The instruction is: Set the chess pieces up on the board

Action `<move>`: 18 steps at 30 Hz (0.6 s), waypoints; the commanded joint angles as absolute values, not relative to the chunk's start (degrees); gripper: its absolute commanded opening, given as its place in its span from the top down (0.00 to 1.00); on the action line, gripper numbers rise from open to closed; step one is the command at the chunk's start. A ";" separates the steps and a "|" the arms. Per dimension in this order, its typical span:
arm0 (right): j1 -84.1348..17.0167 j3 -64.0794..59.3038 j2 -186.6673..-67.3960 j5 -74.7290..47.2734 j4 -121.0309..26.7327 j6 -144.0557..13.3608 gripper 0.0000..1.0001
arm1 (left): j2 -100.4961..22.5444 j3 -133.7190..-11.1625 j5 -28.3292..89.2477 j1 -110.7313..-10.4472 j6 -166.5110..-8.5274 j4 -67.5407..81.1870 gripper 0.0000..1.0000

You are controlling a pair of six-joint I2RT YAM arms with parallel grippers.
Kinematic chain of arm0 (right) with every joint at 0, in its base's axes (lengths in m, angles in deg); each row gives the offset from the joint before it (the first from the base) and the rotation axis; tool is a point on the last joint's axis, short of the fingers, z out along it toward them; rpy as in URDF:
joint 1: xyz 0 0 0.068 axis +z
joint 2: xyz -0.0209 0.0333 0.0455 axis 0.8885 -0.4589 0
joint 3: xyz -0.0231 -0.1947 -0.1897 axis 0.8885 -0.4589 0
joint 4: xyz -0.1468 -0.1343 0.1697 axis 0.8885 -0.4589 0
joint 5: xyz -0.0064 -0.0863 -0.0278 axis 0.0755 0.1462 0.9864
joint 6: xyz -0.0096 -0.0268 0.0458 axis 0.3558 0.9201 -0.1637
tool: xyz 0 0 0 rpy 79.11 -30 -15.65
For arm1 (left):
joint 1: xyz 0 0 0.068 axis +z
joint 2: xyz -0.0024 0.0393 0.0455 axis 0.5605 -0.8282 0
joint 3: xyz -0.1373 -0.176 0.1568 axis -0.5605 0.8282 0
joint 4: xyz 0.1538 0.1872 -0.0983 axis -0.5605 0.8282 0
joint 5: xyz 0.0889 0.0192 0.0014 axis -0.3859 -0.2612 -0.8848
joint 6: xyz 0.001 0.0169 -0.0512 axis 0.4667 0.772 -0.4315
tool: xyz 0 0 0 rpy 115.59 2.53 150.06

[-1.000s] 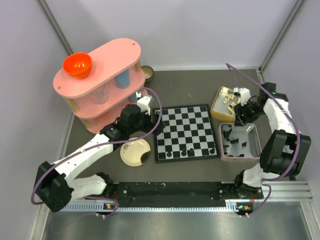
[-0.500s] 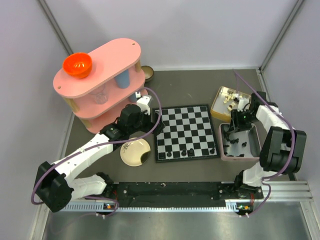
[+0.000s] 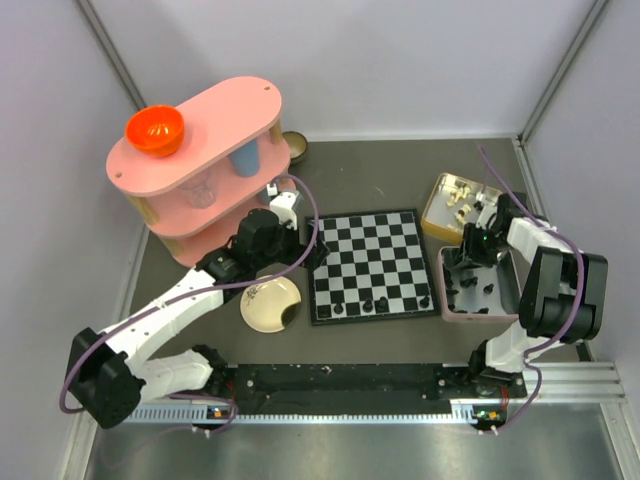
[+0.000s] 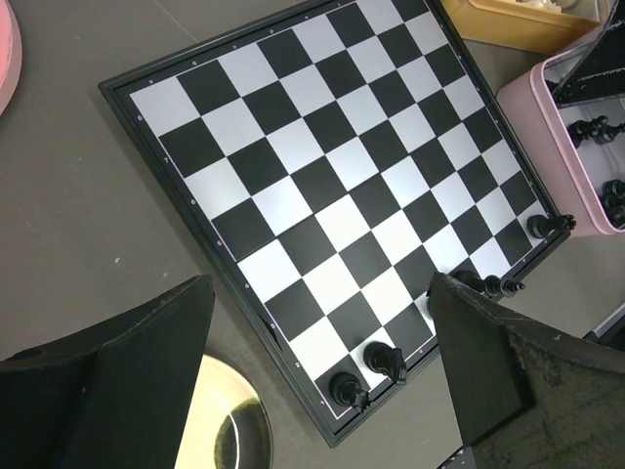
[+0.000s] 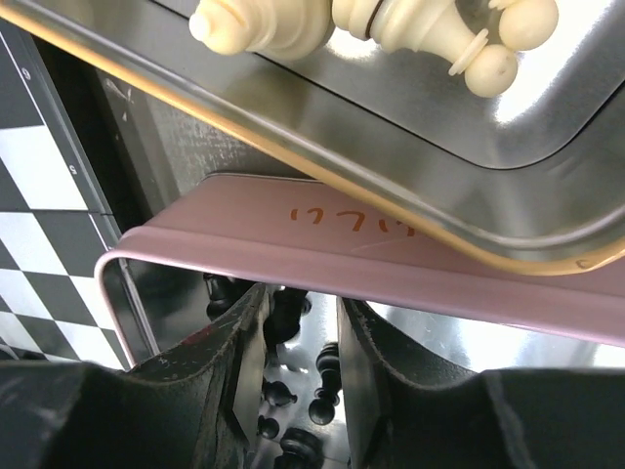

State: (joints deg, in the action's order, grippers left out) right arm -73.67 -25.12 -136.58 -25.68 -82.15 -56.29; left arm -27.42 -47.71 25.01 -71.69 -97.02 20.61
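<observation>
The board (image 3: 370,262) lies mid-table, and a few black chess pieces (image 3: 368,303) stand along its near row. More black chess pieces (image 3: 470,290) lie loose in the pink tray (image 3: 478,316) to the board's right. My right gripper (image 3: 470,258) reaches down into that tray. In the right wrist view its jaws (image 5: 301,303) stand a narrow gap apart, with loose black pieces (image 5: 327,366) lying between and below them, none pinched. My left gripper (image 3: 290,225) hovers wide open and empty above the board's left side (image 4: 322,166), and in its wrist view two black pieces (image 4: 386,362) show between its fingers.
A yellow tray (image 3: 447,205) of cream-white chessmen sits just beyond the pink tray, its rim (image 5: 244,127) overlapping the pink wall (image 5: 293,249). A round cream plate (image 3: 270,303) lies left of the board. A pink three-tier shelf (image 3: 200,165) with an orange bowl (image 3: 154,130) stands at far left.
My right gripper has moved from over the yellow tray down into the pink tray, and its jaws have narrowed. The left arm has barely moved.
</observation>
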 commanded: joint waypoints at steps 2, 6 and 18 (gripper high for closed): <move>-73.41 -25.81 -136.39 -27.36 -78.46 -60.90 0.64 | -25.88 -49.05 25.98 -71.53 -98.00 20.00 0.04; -73.41 -26.34 -136.13 -25.95 -76.97 -61.17 0.63 | -25.27 -48.53 26.07 -71.53 -98.53 20.09 0.04; -73.32 -24.85 -130.77 -24.90 -78.02 -55.20 0.63 | -24.13 -48.08 26.15 -71.53 -99.05 20.88 0.04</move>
